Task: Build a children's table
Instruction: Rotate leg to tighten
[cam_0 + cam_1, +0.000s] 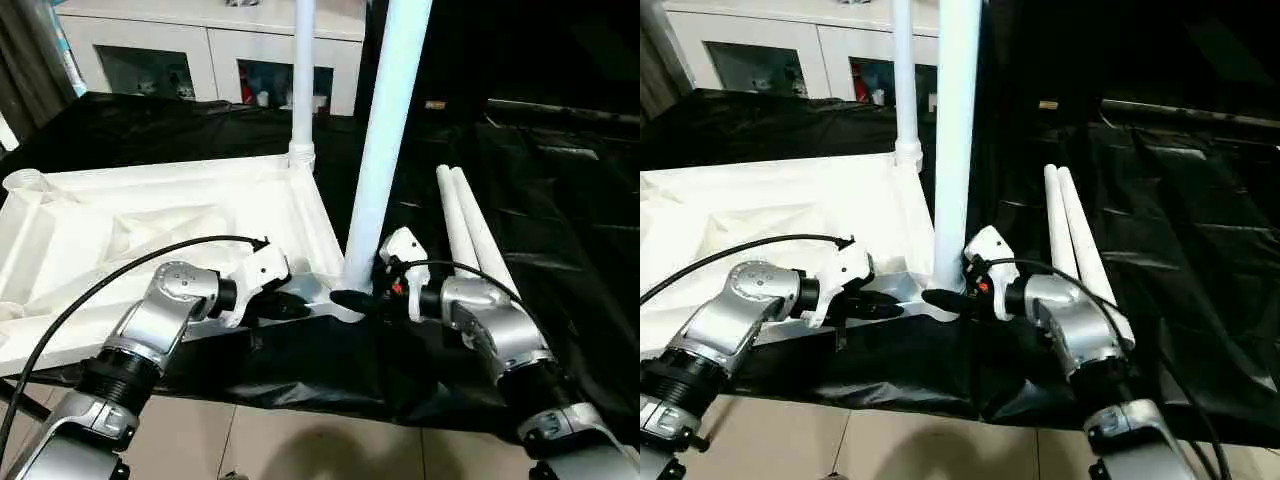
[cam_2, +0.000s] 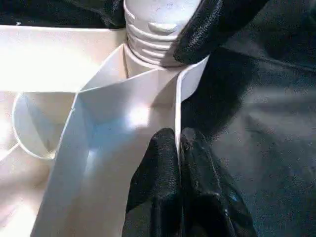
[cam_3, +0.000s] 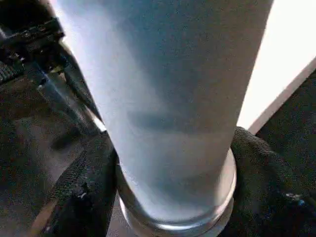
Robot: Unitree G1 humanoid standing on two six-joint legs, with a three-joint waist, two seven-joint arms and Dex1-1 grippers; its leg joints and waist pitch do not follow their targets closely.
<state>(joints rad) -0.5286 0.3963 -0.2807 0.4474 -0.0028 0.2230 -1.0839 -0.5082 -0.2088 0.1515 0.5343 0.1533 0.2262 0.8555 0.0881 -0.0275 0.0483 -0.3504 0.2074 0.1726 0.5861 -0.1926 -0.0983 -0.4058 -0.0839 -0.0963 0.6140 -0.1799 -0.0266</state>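
Your left hand (image 1: 300, 305): pinched shut on tabletop (image 1: 150, 230) rim | your right hand (image 1: 362, 296): fingers round near leg (image 1: 385, 140), upright in corner socket | tabletop: underside up on worktop (image 1: 560, 200) | two legs (image 1: 470, 225): lying beside.

All-white children's table (image 1: 150, 215) and legs (image 1: 470, 230) on black drape (image 1: 560, 200); black-fingered claws.

We seem to be in a furnished indoor room, perhaps a home or a demo space set up like one. A white cabinet (image 1: 210, 45) with glass doors stands against the far wall, small items on its shelves. A curtain (image 1: 25, 70) hangs beside it. Our table (image 1: 560, 200) wears black sheeting, and pale tiles cover the floor (image 1: 300, 445).
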